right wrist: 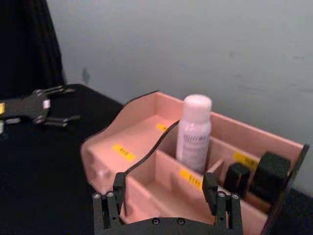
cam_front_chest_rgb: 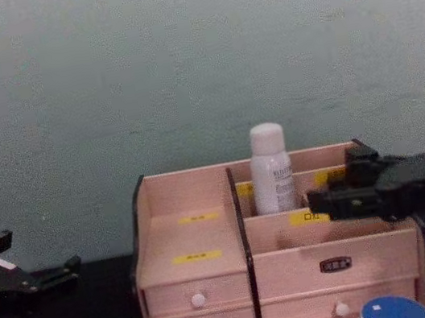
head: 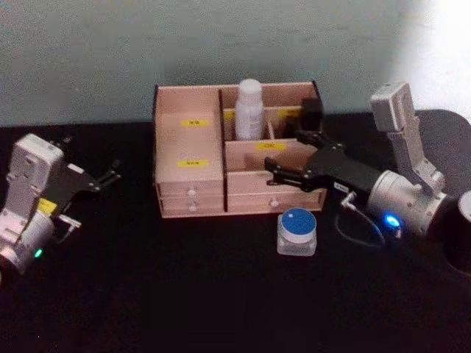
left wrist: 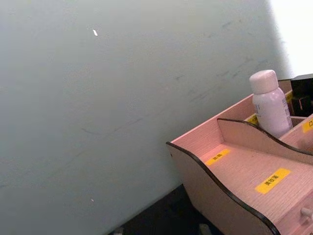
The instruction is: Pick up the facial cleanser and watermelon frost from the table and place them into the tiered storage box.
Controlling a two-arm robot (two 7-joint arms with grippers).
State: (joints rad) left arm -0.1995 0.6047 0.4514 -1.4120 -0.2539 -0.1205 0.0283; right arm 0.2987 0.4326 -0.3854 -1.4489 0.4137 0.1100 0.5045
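The facial cleanser [head: 249,110], a tall white bottle, stands upright in a rear compartment of the tiered storage box [head: 190,158]; it also shows in the wrist views [right wrist: 194,128] [left wrist: 270,104] and chest view [cam_front_chest_rgb: 271,169]. The watermelon frost [head: 297,231], a squat blue-lidded jar, sits on the black table just in front of the box's right end [cam_front_chest_rgb: 391,313]. My right gripper [head: 271,171] hovers open and empty over the box's front right compartment, short of the bottle [right wrist: 164,198]. My left gripper [head: 110,175] rests open at the far left, away from the box.
Dark blocks [right wrist: 264,171] occupy the box's right rear compartment beside the bottle. Two rows of small drawers with white knobs [cam_front_chest_rgb: 198,299] face me. A pale wall stands close behind the box. Black tabletop [head: 184,294] spreads out in front.
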